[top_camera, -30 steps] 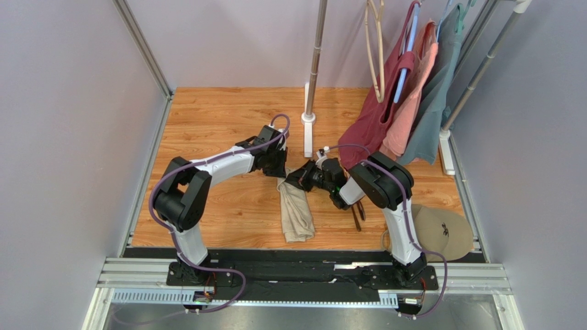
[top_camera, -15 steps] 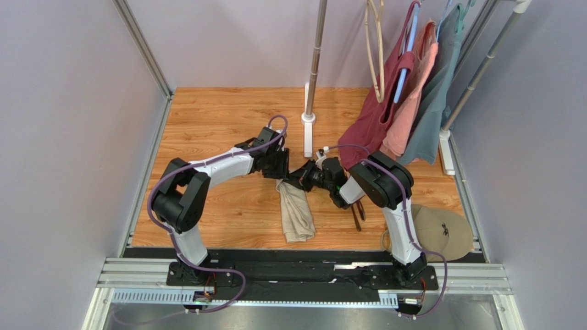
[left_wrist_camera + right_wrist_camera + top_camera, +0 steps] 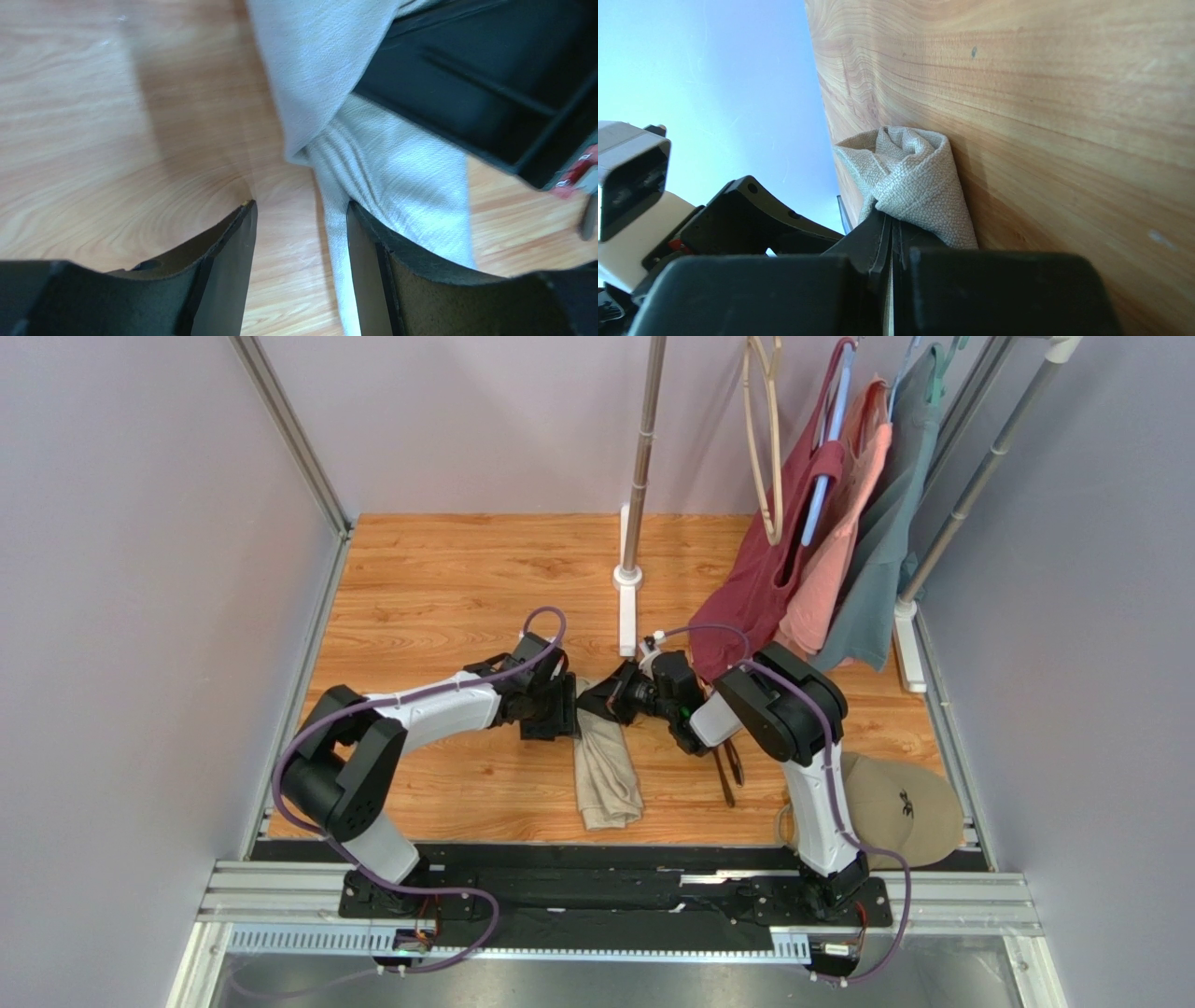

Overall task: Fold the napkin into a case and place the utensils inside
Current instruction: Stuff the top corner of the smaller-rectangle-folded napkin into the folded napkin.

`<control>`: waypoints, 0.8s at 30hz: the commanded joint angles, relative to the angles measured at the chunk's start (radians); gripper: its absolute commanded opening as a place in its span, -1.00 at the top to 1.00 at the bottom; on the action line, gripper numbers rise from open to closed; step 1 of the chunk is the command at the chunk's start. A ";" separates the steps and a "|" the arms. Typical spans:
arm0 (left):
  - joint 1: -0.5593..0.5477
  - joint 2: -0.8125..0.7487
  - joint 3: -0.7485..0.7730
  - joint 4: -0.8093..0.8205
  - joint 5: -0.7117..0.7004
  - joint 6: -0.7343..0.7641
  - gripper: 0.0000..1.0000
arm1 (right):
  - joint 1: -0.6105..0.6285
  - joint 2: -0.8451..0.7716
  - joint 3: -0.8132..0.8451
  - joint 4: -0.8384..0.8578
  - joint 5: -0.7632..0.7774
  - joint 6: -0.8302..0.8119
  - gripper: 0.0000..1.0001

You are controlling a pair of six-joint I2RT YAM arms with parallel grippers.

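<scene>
Right pincer (image 3: 606, 703), from above, is shut on the far end of the napkin (image 3: 608, 773), probably so a pocket can be opened; the utensils (image 3: 728, 763) are laid just right of the napkin, partly masked by the right arm (image 3: 786, 707). Left wrist view: the left pincer (image 3: 298, 210) is parted, empty, just left of the napkin. Right wrist view: a bunched corner is pinched.

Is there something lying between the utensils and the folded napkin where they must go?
Nothing visible lies between them: only bare table separates the utensils from the napkin. The right arm hangs over the utensils' far ends, and the right gripper pinches the napkin's far end.
</scene>
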 commanded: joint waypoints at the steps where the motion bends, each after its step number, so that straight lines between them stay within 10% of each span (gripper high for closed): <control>1: -0.015 -0.003 -0.028 0.144 0.051 -0.071 -0.20 | 0.010 -0.028 0.015 -0.155 0.013 -0.080 1.00; 8: -0.025 -0.177 -0.134 0.112 -0.050 -0.166 -0.19 | 0.010 -0.028 0.029 -0.181 0.009 -0.114 1.00; 12: -0.026 -0.202 -0.153 0.156 -0.021 -0.234 -0.56 | 0.015 -0.028 0.032 -0.184 0.006 -0.121 1.00; 24: -0.028 0.002 -0.068 0.225 0.011 -0.232 -0.23 | 0.019 -0.071 0.055 -0.298 -0.022 -0.190 0.93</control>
